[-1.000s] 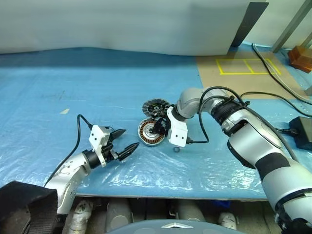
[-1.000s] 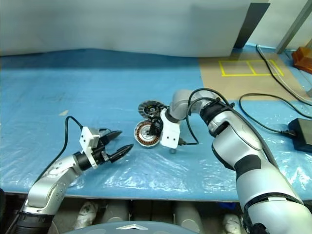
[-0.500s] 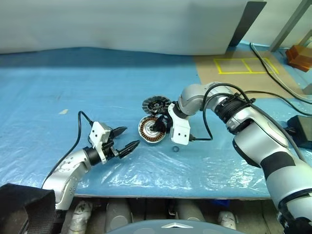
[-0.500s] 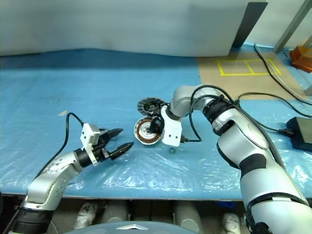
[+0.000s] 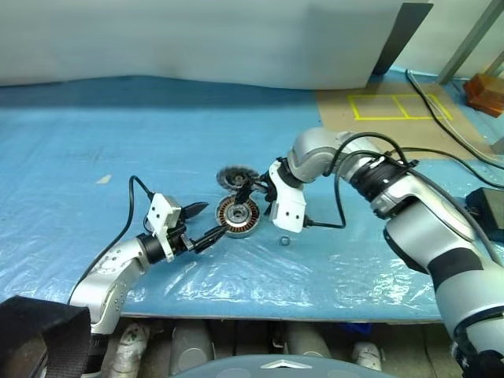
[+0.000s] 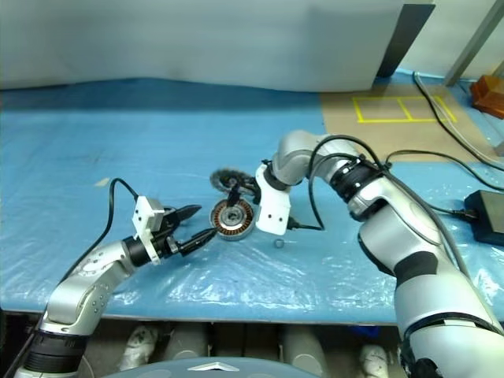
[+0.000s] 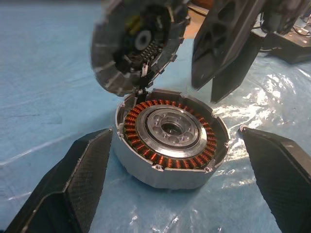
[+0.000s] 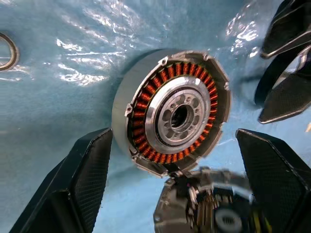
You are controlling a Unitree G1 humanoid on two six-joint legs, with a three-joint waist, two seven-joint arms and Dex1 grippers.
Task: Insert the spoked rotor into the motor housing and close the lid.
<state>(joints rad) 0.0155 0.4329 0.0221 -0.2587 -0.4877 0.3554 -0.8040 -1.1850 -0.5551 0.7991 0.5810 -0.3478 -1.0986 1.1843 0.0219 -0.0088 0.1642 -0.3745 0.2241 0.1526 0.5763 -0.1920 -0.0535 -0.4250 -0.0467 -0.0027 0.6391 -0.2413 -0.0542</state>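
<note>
Motor housing (image 5: 238,216) rests on the blue sheet (image 5: 118,157), copper windings exposed; its lid (image 7: 137,46) stands raised at the rim. Left gripper (image 5: 203,224) spread wide just beside the housing. Right gripper (image 6: 240,193), fingers parted, hovers above it, holding nothing.

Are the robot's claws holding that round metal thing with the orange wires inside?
No, nothing is held. The round silver-grey motor housing with copper windings sits on the blue plastic sheet between both open grippers, left and right.
</note>
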